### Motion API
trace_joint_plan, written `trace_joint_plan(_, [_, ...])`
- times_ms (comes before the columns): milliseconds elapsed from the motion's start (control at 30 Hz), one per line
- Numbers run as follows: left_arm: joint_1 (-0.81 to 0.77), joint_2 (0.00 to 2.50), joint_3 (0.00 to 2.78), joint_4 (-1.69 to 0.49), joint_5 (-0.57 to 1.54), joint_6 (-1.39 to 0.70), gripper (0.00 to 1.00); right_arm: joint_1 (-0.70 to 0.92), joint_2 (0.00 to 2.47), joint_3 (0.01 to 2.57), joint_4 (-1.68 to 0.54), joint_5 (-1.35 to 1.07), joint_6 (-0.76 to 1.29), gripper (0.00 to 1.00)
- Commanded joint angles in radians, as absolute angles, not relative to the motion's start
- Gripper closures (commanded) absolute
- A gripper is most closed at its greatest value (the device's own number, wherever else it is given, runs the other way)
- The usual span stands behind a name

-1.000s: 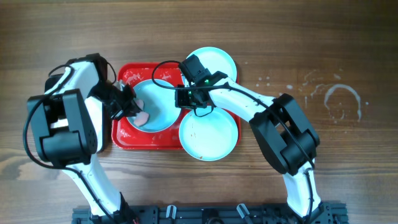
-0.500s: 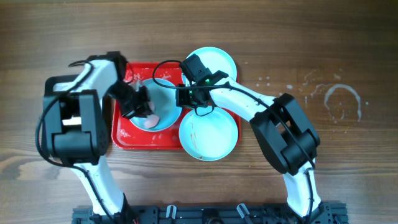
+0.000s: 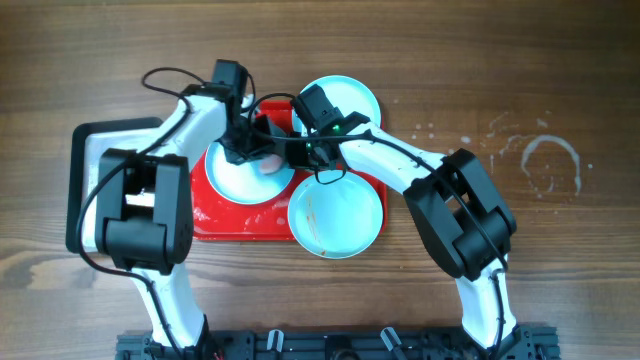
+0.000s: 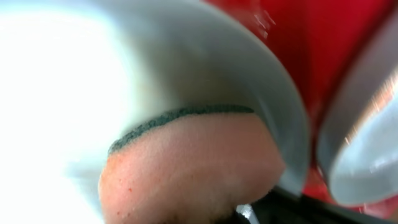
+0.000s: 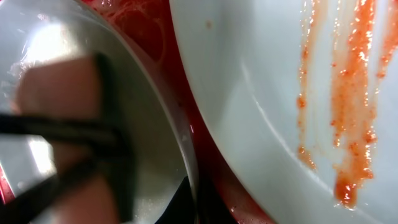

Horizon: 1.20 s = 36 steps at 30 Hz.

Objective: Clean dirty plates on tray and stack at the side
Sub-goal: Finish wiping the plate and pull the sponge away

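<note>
Change since earlier: left arm has swung from the 9 o'clock side of the red tray [image 3: 215, 215] round to its 12 o'clock edge. This carried the sponge [image 3: 271, 164] across the held plate [image 3: 232, 178] and uncovered the black-rimmed tray [image 3: 75, 190].
Black-rimmed tray: white inside, lying on the wooden table [image 3: 560, 80] at 9 o'clock of the red tray, their edges touching or nearly so.
Left gripper [image 3: 255, 158]: closed on the sponge, reaching down from 12 o'clock.
Sponge: peach-pink with a dark green edge, pressed against the inner face of the held plate toward 2 o'clock.
Red tray: centre-left of the table, wet and smeared red.
Held plate: pale turquoise, in the upper half of the red tray.
Right gripper [image 3: 298, 155]: clamped on the held plate's rim at 3 o'clock.
Far plate [image 3: 345, 98]: at 1 o'clock of the red tray, partly under the right arm.
Streaked plate [image 3: 335, 215]: at 5 o'clock, overlapping the tray's corner, with orange-red streaks running across its face.
</note>
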State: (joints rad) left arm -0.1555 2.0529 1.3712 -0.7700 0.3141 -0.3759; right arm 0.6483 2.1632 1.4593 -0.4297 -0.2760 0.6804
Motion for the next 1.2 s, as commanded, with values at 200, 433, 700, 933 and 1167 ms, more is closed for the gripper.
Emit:
trace_joint_plan(200, [0.102, 2.115, 1.346, -0.92, 0.019, -0.412, 0.96, 0.66, 2.171, 1.442, -0.439, -0.279, 0.677, 0.96])
trace_joint_plan(433, [0.078, 2.115, 1.346, -1.108, 0.167, -0.386, 0.96, 0.66, 2.171, 1.442, -0.434, -0.279, 0.678, 0.96])
trace_joint_plan(700, [-0.019, 2.115, 1.346, -1.297, 0.213, -0.264, 0.96, 0.66, 2.171, 1.442, -0.434, -0.283, 0.677, 0.96])
trace_joint_plan(933, [-0.101, 2.115, 1.346, -1.114, 0.294, -0.21, 0.96, 0.66, 2.171, 1.442, -0.435, -0.283, 0.677, 0.96])
trace_joint_plan(1167, [-0.116, 2.115, 1.346, -0.7, 0.287, -0.187, 0.96, 0.66, 2.171, 1.442, -0.439, -0.283, 0.676, 0.96])
